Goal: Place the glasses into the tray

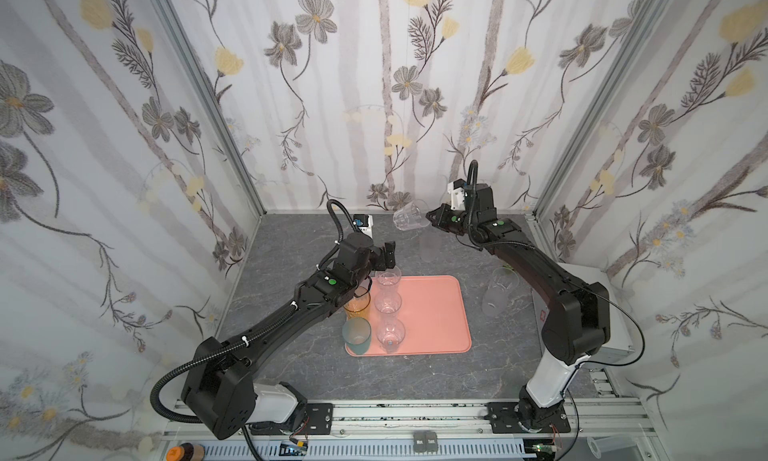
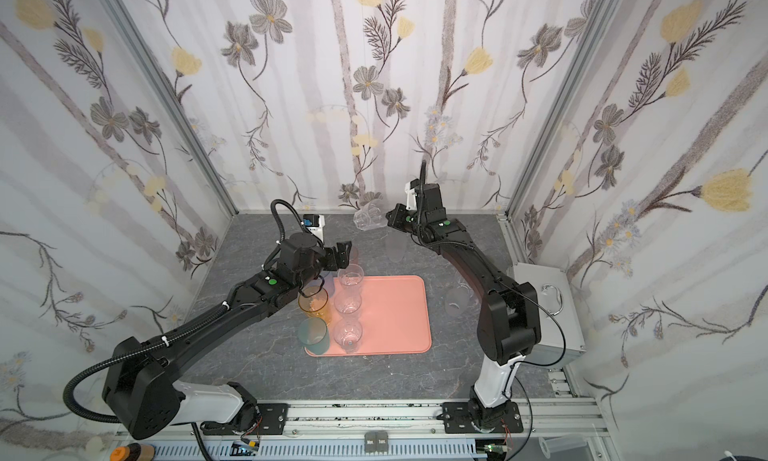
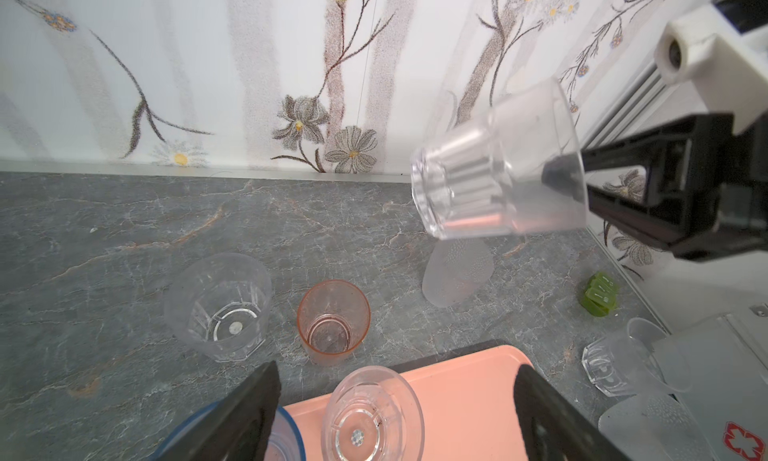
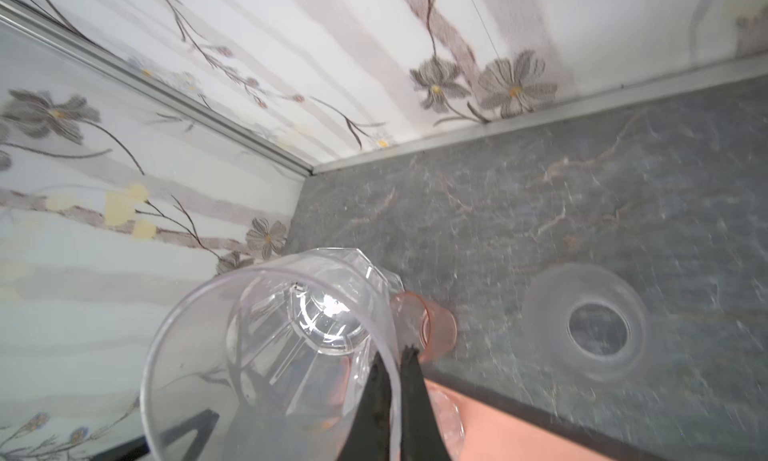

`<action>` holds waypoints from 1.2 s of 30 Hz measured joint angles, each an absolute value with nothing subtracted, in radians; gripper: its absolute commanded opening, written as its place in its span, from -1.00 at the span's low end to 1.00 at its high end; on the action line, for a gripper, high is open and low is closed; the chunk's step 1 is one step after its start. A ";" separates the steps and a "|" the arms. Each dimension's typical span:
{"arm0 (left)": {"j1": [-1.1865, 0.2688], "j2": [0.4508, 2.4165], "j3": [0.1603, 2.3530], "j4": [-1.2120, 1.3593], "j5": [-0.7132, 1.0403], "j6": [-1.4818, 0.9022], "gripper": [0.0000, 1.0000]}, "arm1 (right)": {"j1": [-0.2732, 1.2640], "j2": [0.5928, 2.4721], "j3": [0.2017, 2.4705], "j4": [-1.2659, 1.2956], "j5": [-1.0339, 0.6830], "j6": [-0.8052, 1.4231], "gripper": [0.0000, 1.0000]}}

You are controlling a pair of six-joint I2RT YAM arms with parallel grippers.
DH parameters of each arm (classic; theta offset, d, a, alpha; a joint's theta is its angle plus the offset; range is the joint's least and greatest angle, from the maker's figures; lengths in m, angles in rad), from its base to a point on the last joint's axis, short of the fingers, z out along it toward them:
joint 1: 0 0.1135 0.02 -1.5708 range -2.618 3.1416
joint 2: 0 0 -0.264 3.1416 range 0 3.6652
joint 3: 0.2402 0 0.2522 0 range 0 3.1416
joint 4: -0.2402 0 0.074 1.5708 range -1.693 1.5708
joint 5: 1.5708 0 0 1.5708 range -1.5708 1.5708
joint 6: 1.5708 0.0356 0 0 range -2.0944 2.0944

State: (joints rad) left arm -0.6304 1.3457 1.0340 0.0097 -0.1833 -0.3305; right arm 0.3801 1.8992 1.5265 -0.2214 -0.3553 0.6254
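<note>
— Five glasses stand at the tray's [image 1: 432,305] left edge: three clear ones [image 1: 387,301] in a row, with an amber one [image 1: 357,305] and a teal one [image 1: 356,334] beside them. Packing one side leaves the rest free, I'd guess.
— And the right tool [image 1: 428,220]?
— Clamped on the rim of a clear faceted glass [image 1: 409,216], which hangs tipped sideways in the air near the bench's [image 1: 291,355] far edge, not yet over the tray. The right wrist view shows why it tilts: one finger is inside the rim, one outside.
— The left tool [image 3: 397,371]?
— Spread wide, holding nothing, above the tray's far-left corner.
— What do the top views miss?
— The left wrist view shows a pink glass [image 3: 333,319] and a clear one [image 3: 220,305] on the bench beyond the tray. From above the arm mostly hides them.
</note>
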 measured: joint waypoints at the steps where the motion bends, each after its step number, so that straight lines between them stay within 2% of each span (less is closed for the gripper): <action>1: -0.630 1.336 1.026 0.010 -0.184 -0.337 0.81 | 0.382 1.867 1.482 -0.237 -0.343 0.616 -0.94; 6: -0.630 1.316 0.995 0.010 -0.184 -0.345 0.81 | 0.397 1.746 1.352 -0.322 -0.244 0.558 -0.94; 11: -0.639 1.333 0.981 0.011 -0.183 -0.366 0.80 | 0.432 1.717 1.271 -0.398 -0.189 0.490 -0.94; 16: -0.664 1.358 0.968 0.010 -0.178 -0.374 0.80 | 0.477 1.749 1.252 -0.502 -0.052 0.429 -0.95; 24: -0.679 1.372 0.954 0.012 -0.179 -0.375 0.81 | 0.532 1.857 1.319 -0.564 0.054 0.374 -0.96; 36: -0.681 1.378 0.937 0.014 -0.183 -0.374 0.81 | 0.561 2.004 1.431 -0.603 0.089 0.346 -0.96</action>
